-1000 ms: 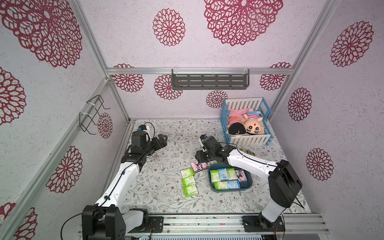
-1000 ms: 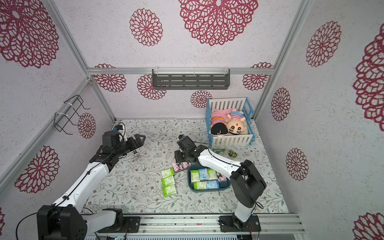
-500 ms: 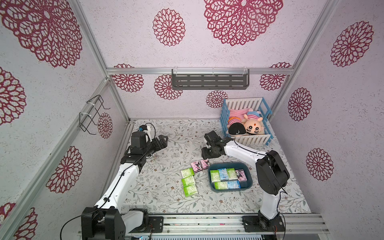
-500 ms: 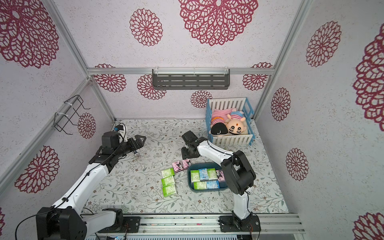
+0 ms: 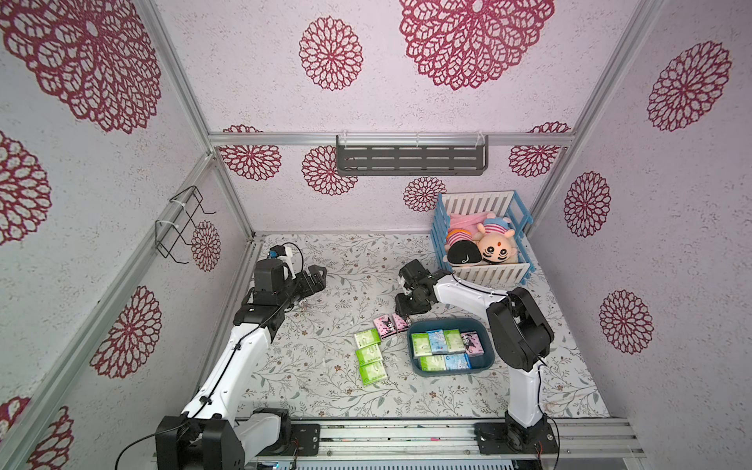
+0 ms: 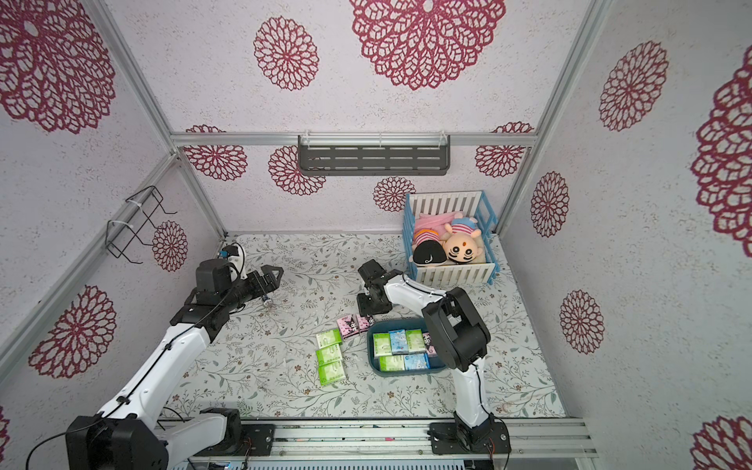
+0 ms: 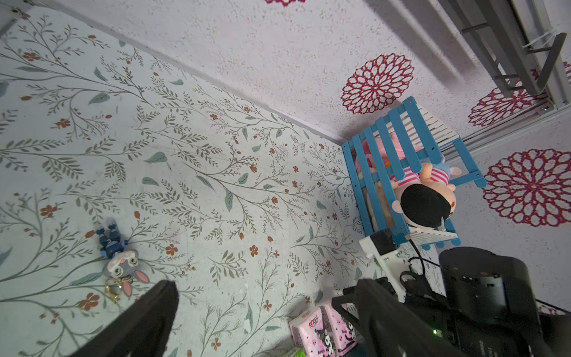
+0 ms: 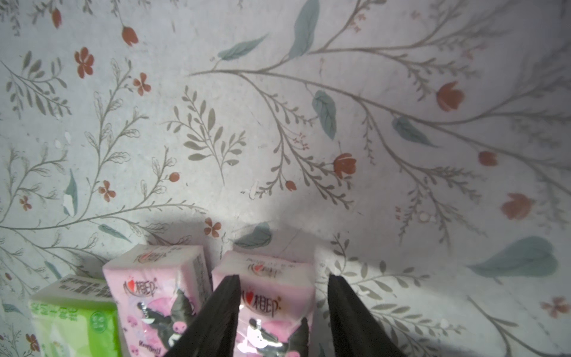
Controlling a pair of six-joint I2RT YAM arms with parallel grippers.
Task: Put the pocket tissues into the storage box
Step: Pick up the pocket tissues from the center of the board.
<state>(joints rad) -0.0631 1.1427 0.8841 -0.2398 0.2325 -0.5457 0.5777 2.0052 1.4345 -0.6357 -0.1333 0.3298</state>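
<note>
Hovering low over the table (image 5: 325, 285), the right gripper (image 8: 282, 278) has its jaws parted and straddling a pink pack (image 8: 278, 296) of pocket tissues, with nothing clamped yet. In the wrist view one finger (image 8: 222, 309) overlaps the pack's near side edge and the other stands just clear of the opposite edge; whether either pad touches the wrapper I can't quite tell from this angle. The pack lies flat, directly under the jaws, its long axis running the same way the fingers point, so a squeeze would bite across its narrow width. A second pink pack (image 8: 154, 278) sits just beside it, close enough that the inner finger has to slip into the slim gap between them. Both lie toward the middle of the table, just off the far left corner of the storage box (image 5: 447, 373), which already holds several packs. Three green packs (image 5: 369, 356) wait in a column nearer the front edge. The left gripper (image 5: 319, 276) hangs wide open and empty toward the left edge, well apart, so the right arm is plainly the nearer one for this pick.
</note>
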